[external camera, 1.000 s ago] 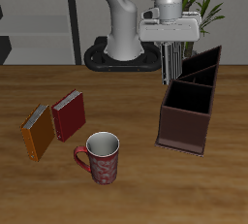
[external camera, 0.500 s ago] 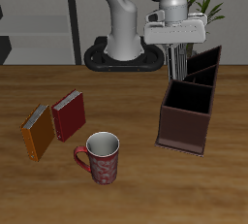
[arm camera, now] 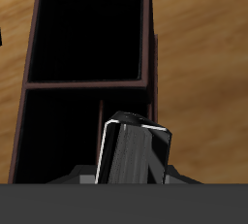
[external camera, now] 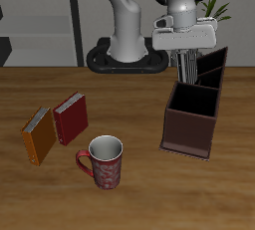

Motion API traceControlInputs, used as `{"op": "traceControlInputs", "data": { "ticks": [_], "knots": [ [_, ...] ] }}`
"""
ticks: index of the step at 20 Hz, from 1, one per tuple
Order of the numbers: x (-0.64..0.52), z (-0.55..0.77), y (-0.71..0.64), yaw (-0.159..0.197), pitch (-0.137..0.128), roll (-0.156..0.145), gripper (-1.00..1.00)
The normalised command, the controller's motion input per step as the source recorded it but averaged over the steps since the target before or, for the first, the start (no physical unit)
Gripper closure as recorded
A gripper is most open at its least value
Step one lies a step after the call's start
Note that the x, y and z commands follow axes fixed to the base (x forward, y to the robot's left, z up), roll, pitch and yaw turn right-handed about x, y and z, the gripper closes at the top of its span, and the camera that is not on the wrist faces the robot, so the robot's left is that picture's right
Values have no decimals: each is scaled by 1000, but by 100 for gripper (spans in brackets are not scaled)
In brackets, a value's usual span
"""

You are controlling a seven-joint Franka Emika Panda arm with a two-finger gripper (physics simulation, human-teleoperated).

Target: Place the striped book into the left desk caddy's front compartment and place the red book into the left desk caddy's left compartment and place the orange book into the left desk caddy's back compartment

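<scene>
Wrist view: finely striped book (arm camera: 134, 152) upright.

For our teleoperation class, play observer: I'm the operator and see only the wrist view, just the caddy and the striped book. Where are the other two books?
Observer: The red book and orange book lie side by side on the table, well apart from the caddy.
Operator: Anything near them?
Observer: A mug stands upright, nearer the front edge.
Operator: How does my pincer hang?
Observer: The pincer points straight down, holding the striped book upright over the caddy.
</scene>
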Motion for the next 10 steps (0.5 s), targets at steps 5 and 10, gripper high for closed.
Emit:
{"op": "traceControlInputs", "data": {
  "ticks": [5, 10],
  "knots": [
    [133, -179, 35, 12, 36, 0, 100],
    [127, -202, 18, -1, 37, -5, 100]
  ]
}}
